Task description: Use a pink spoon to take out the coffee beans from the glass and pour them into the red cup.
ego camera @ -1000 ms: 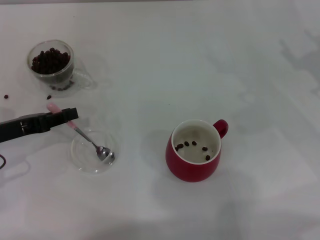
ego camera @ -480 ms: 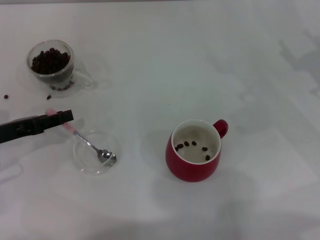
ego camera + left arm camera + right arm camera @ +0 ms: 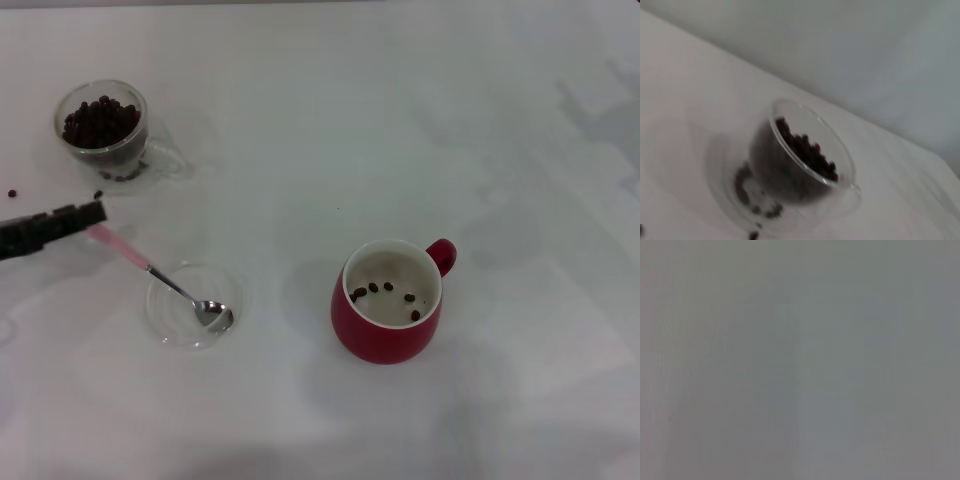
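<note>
Beside the glass (image 3: 103,130), stray beans (image 3: 98,194) dot the table (image 3: 400,120).

Open table (image 3: 330,130) is lying between glass (image 3: 103,130) and red cup (image 3: 388,300) | pink spoon (image 3: 160,278) is slanting out of dish (image 3: 190,303) — not blocking.

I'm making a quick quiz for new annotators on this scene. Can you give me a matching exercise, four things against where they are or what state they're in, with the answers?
Column one:
1. pink spoon
2. glass
3. red cup
4. left hand

Column two:
A. nearly full of coffee beans
B. holds only a few beans on its cream bottom
C. bowl resting in the shallow clear dish, handle sticking out over the rim
D. at the left edge, at the tip of the spoon's handle

Pairs: 1-C, 2-A, 3-B, 4-D
</note>
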Motion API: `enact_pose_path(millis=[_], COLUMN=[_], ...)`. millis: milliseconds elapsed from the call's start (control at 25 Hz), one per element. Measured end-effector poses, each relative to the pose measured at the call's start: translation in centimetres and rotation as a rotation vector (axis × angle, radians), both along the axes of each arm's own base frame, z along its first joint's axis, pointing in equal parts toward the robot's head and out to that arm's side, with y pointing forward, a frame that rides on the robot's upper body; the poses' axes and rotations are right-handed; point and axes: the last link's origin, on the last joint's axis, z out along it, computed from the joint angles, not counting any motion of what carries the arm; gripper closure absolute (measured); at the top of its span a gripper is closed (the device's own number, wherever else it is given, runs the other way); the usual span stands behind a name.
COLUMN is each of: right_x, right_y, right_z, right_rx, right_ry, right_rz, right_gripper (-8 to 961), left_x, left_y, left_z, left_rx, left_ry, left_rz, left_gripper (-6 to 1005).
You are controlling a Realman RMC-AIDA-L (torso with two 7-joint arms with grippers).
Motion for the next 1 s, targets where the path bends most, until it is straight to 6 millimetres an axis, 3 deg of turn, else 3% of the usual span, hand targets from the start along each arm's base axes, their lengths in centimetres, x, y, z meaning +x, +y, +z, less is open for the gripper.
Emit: enact_pose_path(millis=[200,600,760,1000], right_x=[0.0,0.0,-0.3,-0.9], right_y=[-0.1,-0.4,-0.9,-1.7], right_z=[-0.1,-0.4,-0.7,-1.7], right_rx=[-0.004,-0.004,-0.008,-0.011], right_ry=[0.008,0.030,0.052,0.044], right_rz=[-0.001,0.004,0.027,0.063], right_gripper=[108,108,108,109], left_x=[-0.7,-0.8,-2.4,-5.1], left_y=[0.1,-0.9,-2.4,-5.0], left_z=[2.0,7.4,10.1,12.4], left_rx=[0.077,0.403,0.584,0.805], left_ry=[0.036,0.115,0.207,0.390], left_rz=[-0.017,-0.185,-0.191,-0.150], left_gripper=[369,374,376,374])
